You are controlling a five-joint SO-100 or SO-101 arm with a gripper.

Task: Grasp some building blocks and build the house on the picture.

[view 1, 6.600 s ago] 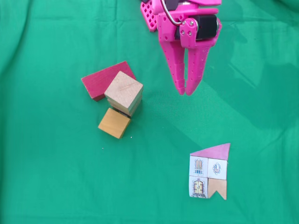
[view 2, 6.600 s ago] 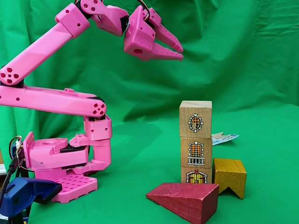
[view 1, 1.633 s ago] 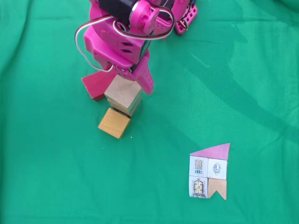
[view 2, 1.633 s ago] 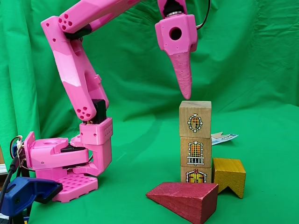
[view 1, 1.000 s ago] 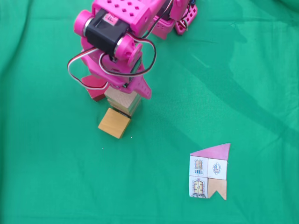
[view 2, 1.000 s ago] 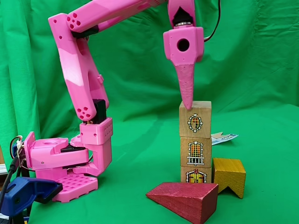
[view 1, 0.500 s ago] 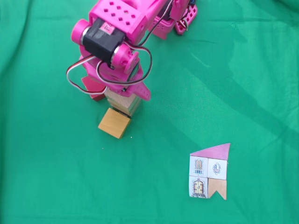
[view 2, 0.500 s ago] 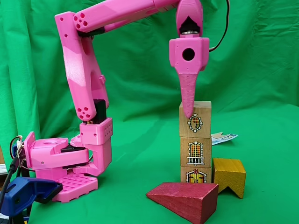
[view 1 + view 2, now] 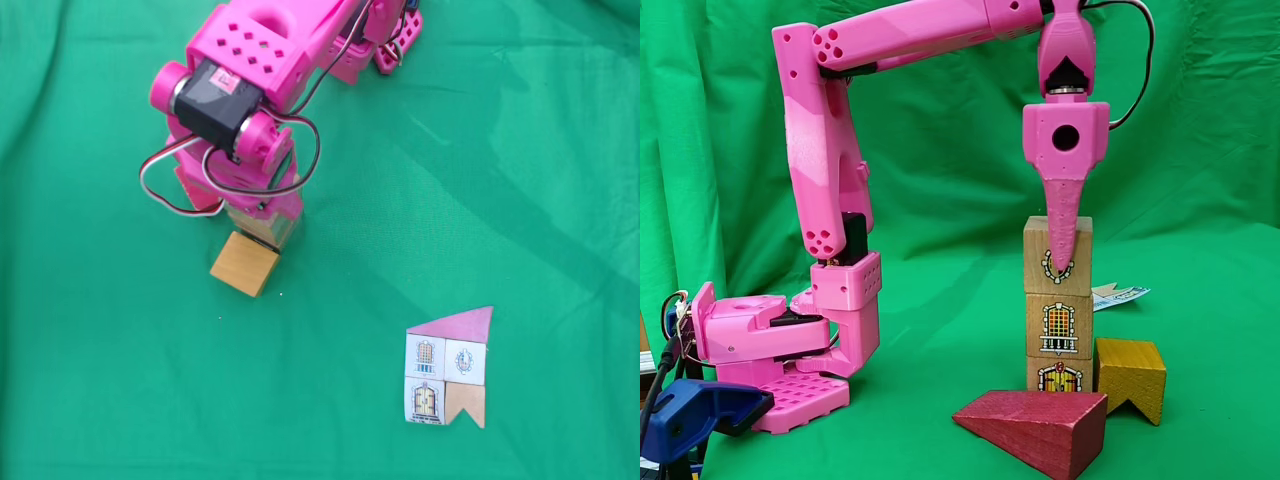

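Note:
Three pale building blocks stand stacked in a fixed view: top cube (image 9: 1045, 240), middle cube (image 9: 1058, 325), bottom cube (image 9: 1058, 378). My pink gripper (image 9: 1062, 262) points straight down over the stack, closed on the top cube, one finger (image 9: 1064, 225) in front of its face. From above, the gripper (image 9: 262, 205) covers the stack (image 9: 275, 232). An orange-tan cube (image 9: 244, 263) (image 9: 1130, 375) sits beside the stack. The dark-red wedge slab (image 9: 1035, 430) lies in front. The picture (image 9: 448, 368) lies flat at the lower right. The house does not stand as a finished build.
Green cloth covers the table and hangs as a backdrop. The arm's base (image 9: 770, 350) stands at the left of the side view, with a blue clamp (image 9: 690, 420) at the lower left corner. Open cloth lies between the blocks and the picture.
The gripper swung from the right over the stack, turned vertical and has come down, its finger now overlapping the top cube's face. The blocks have not moved.

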